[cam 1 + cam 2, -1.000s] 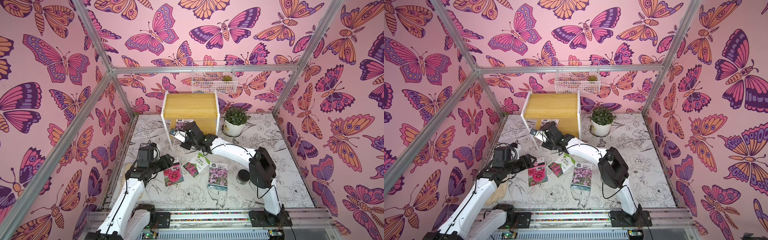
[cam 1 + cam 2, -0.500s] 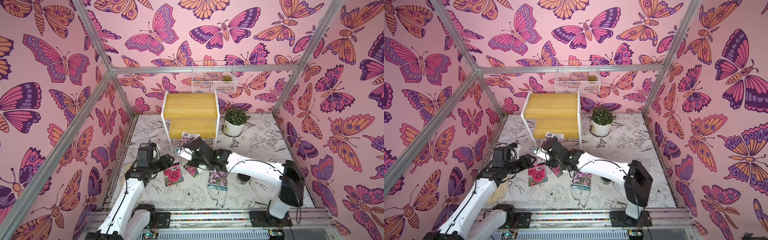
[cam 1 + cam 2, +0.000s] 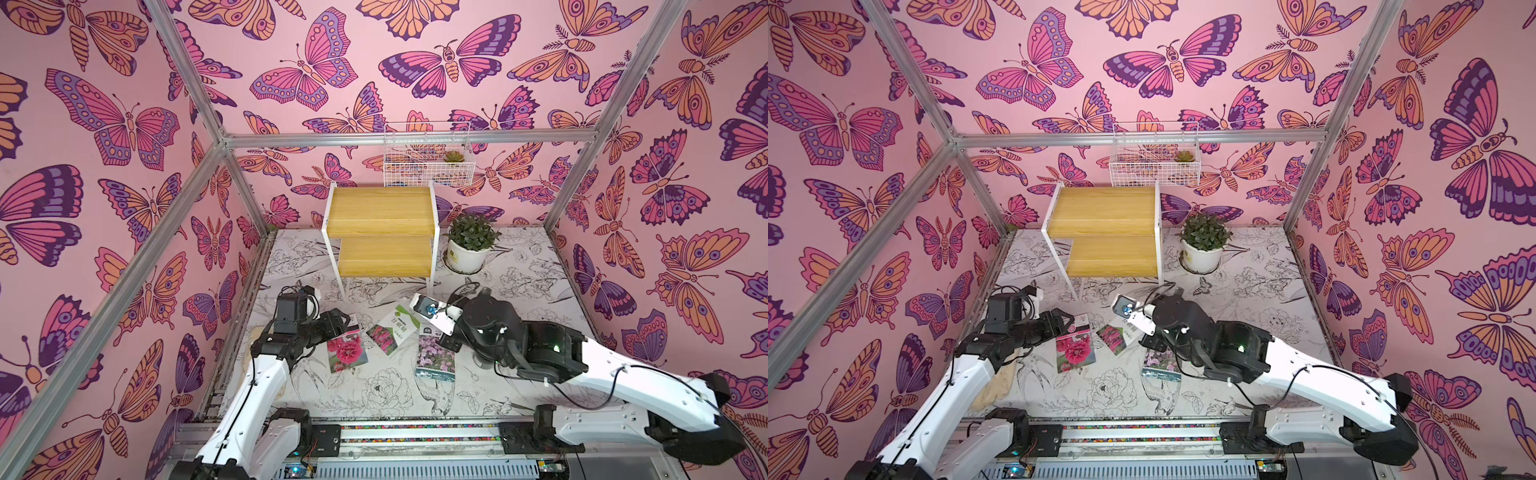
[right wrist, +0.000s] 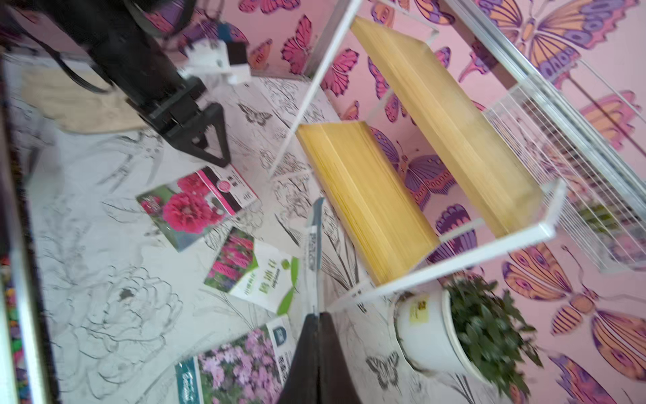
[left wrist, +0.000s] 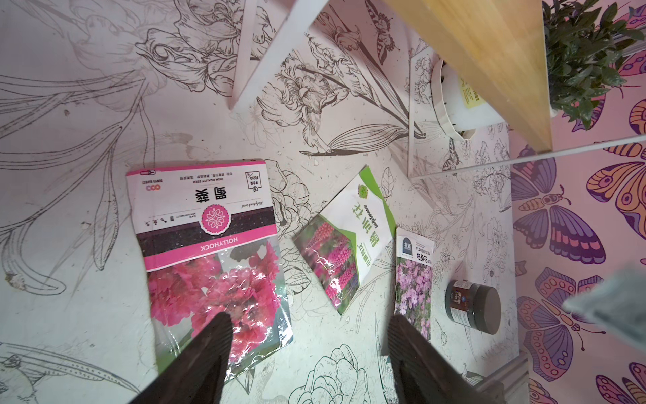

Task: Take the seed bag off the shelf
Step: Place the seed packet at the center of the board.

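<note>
The right end effector (image 4: 318, 316) is shut tight on the seed bag (image 3: 434, 313). It pinches the bag by one edge and holds it up in the air above the worktop (image 3: 374, 395). The bag is white with purple flowers on it. It is off the shelf (image 3: 382, 210), near the shelf's front legs at about 5 o'clock from it.

The shelf stands at the 12 o'clock end of the worktop, with two yellow wood steps and thin white legs. A potted plant (image 3: 469, 245) sits just beside it at 3 o'clock. A white wire basket (image 3: 428, 166) hangs on the far wall at about 1 o'clock from the shelf.

Three other bags lie flat on the worktop. The red flower bag (image 3: 347, 351) is at 9 o'clock from the green and white bag (image 3: 392, 332). The purple flower bag (image 3: 435, 357) is at 4 o'clock from it. A small dark jar (image 5: 472, 306) stands near the purple flower bag.

The left end effector (image 5: 307, 318) is open and holds nothing. One finger (image 5: 209, 349) is over the bottom of the red flower bag.
</note>
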Controlling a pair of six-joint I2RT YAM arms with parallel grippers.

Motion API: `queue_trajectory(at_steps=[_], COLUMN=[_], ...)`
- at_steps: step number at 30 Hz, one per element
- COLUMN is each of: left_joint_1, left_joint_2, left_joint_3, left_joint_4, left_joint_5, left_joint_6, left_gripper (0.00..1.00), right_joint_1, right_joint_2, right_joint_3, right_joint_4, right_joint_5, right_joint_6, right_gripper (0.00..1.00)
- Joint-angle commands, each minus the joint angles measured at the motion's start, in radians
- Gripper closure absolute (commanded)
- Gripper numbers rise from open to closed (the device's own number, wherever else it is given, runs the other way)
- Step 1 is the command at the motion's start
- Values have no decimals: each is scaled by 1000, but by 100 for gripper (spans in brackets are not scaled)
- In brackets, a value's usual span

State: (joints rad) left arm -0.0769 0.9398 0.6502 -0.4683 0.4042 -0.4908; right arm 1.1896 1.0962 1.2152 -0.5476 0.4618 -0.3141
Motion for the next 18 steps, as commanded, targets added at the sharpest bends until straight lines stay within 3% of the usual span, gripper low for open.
queue_trajectory(at_steps=[1, 8, 11, 18], left_joint_1=[8, 6, 7, 7], left_joint_2=[20, 18, 19, 39], left_joint_3=[15, 12, 14, 22], left_joint_4=[13, 14, 14, 17], left_joint_5=[30, 38, 44, 51], left_joint_6=[22, 23, 23, 28], left_gripper=[27, 27, 27, 27], right_joint_1=[-52, -317, -468, -706], right_joint_2=[-40, -151, -157, -5], right_joint_3=[-54, -155, -220, -253], right_joint_4=[-117, -111, -80, -39], right_joint_5=[181, 152, 64, -38], right_joint_6=[44, 172, 215, 246], right_gripper=[100, 100, 100, 100])
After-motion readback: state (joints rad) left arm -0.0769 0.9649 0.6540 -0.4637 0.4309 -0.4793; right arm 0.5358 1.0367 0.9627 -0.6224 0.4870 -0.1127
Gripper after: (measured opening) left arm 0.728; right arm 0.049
